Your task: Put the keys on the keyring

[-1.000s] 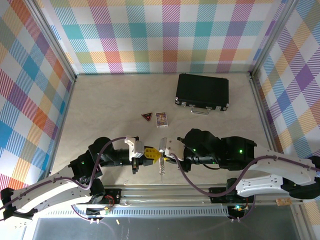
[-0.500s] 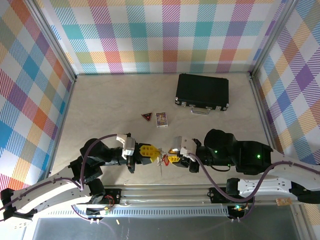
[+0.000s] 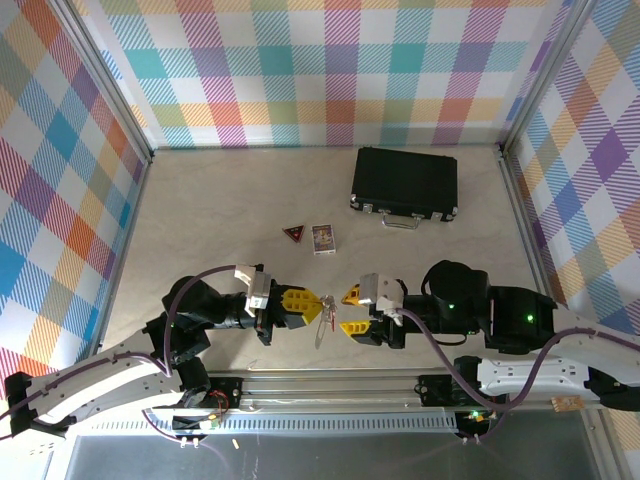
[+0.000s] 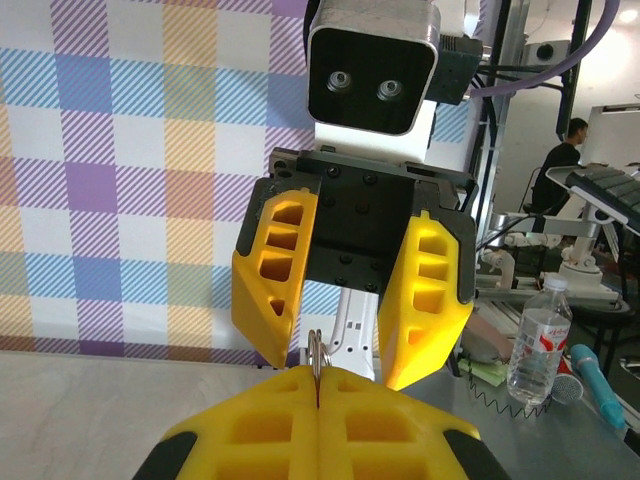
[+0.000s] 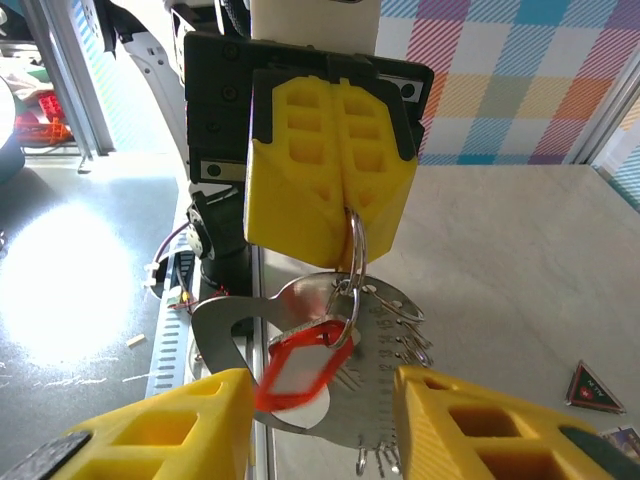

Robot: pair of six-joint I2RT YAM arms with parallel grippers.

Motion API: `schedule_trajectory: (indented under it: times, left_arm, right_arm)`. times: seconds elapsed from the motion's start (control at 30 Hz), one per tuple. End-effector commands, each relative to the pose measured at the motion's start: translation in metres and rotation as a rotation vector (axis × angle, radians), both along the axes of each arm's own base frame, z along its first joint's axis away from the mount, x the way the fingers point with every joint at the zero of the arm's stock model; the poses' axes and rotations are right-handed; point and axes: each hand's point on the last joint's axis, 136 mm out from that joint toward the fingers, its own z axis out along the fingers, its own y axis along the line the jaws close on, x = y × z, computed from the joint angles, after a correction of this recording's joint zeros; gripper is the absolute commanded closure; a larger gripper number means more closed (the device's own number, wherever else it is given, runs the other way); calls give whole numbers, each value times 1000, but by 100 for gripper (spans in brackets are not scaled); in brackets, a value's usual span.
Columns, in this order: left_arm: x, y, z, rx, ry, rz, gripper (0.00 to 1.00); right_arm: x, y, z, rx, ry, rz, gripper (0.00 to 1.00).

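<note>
My left gripper (image 3: 318,303) is shut on the keyring (image 5: 356,250), a silver ring whose edge sticks up between its yellow fingertips (image 4: 317,352). The gripper holds it in the air above the table's near edge. Below the ring hang a flat silver plate (image 5: 390,390) with several small hooks, and the keys (image 5: 300,365), a thin metal piece with a red plastic tag on a small ring. My right gripper (image 3: 347,312) faces the left one, open. Its yellow fingers (image 5: 160,430) stand either side of the hanging bundle without touching it.
A black case (image 3: 404,185) with a metal handle lies at the back right. A dark triangular badge (image 3: 293,233) and a small card (image 3: 323,238) lie mid-table. An aluminium rail (image 3: 330,385) runs along the near edge, below the grippers.
My right gripper has opened and drawn back a little to the right. The red-tagged keys now hang free from the ring in the left gripper, which has stayed shut.
</note>
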Motion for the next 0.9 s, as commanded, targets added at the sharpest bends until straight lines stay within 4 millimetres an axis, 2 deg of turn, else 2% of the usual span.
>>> schedule_trajectory:
  times: [0.0,0.33,0.63,0.77,0.87]
  left_arm:
    - [-8,4,11,-49,-25,-34,100]
    - [-8,1,12,-47,-24,-41,100]
    - [-8,1,12,-46,-22,-44,100]
    - [-8,1,11,-46,-21,-45,100]
    - [-9,2,11,-47,-21,-44,100]
  right_arm:
    - [-3,6,13,64,-11,25,58]
    - [-1,16,17,82,-36,30,59]
    - [1,17,16,94,-38,18,69]
    - [3,19,16,91,-36,12,77]
    - [4,18,16,86,-41,2,87]
